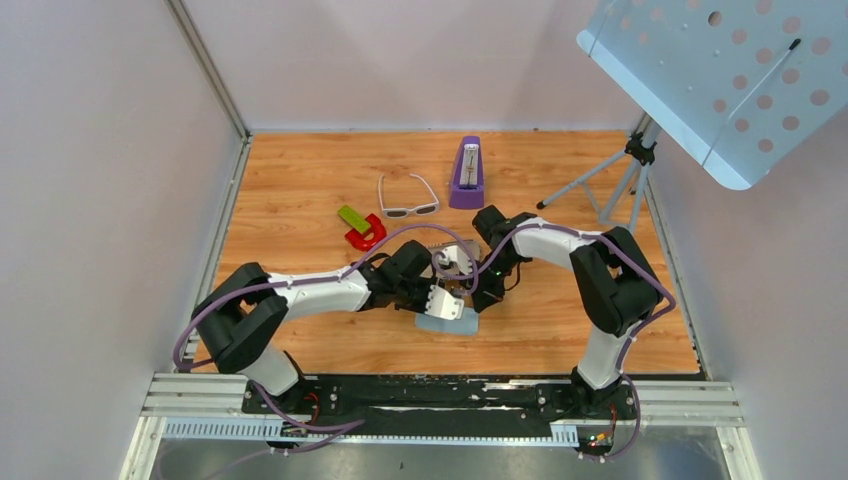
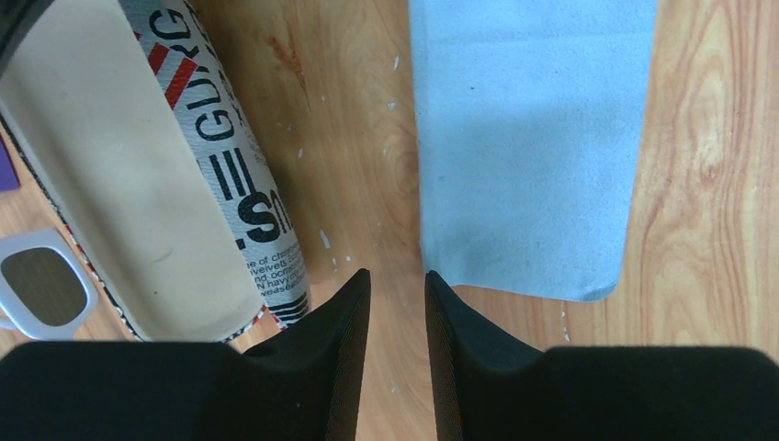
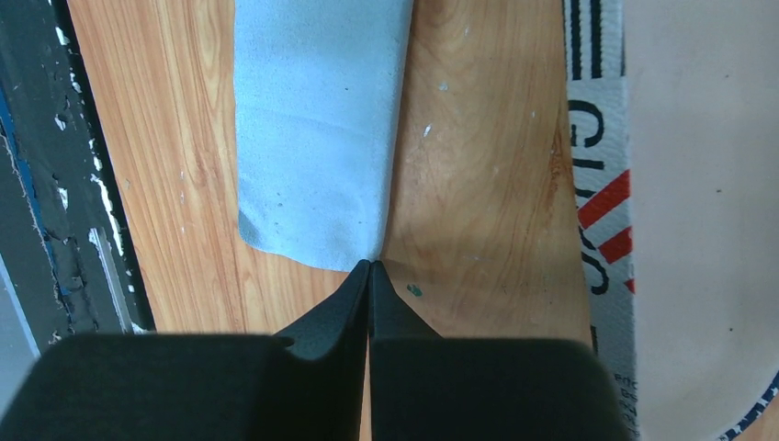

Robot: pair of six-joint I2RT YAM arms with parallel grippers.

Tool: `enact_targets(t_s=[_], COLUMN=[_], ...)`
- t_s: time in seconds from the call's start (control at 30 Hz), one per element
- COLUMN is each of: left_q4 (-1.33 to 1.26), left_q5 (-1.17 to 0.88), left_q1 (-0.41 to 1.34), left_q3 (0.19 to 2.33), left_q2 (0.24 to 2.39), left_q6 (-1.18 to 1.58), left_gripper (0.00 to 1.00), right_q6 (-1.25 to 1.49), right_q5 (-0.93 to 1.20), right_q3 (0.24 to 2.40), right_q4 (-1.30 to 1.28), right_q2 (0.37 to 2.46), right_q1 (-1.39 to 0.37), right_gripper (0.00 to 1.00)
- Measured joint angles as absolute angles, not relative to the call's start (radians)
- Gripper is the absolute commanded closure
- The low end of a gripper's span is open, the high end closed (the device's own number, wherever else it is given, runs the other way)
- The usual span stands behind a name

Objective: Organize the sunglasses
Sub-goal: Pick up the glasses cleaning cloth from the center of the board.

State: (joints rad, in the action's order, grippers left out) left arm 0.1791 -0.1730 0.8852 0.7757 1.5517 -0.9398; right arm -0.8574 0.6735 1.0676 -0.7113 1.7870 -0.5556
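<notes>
The blue cloth (image 1: pixel 447 324) lies flat on the wooden table (image 1: pixel 570 330), nearest the arm bases, and both arms bend in over it. The left gripper (image 2: pixel 397 287) hangs above bare wood just beside the cloth's edge, its fingers parted by a narrow gap with nothing between them. The right gripper (image 3: pixel 369 268) has its fingers pressed together, tips right at a corner of the cloth; I cannot tell whether any fabric is caught.

Just past the cloth sits the printed case (image 2: pixel 119 175), lying open with its pale lining showing. Farther back and to the left is a small red and green object (image 1: pixel 362 230). The sunglasses (image 1: pixel 408 198) rest on the table beyond it, arms unfolded, apart from both grippers and outside the case. A purple metronome (image 1: pixel 466 172) stands just right of them. At the far right, a tripod (image 1: pixel 600 180) holds a perforated panel (image 1: pixel 730 80).
</notes>
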Motion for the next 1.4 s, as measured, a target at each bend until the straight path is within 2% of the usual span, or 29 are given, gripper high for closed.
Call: enact_targets(t_s=[0.5,0.77,1.13,1.4], left_q4=[0.243,0.271,0.310,0.288], left_q5=[-0.160,-0.140,-0.103,-0.066], left_q1=[0.893,0.912,0.966,0.973], left_q3=[0.815,0.838,0.853,0.842], left_q2=[1.596,1.615,1.628,1.623], left_q6=[-0.958,-0.981,-0.993,-0.950], left_gripper=[0.68,0.78,1.00,1.00], right_q6=[-0.861,-0.872,-0.888,-0.886], right_q5=[0.682,0.688,0.697,0.702], right_q3=[1.068,1.068,1.068,1.068], right_q4=[-0.719,-0.727,-0.730,-0.731], right_q2=[1.790,1.793,1.795,1.794], right_q1=[-0.554,-0.549,-0.538,-0.536], right_gripper=[0.98,0.98,0.99,1.00])
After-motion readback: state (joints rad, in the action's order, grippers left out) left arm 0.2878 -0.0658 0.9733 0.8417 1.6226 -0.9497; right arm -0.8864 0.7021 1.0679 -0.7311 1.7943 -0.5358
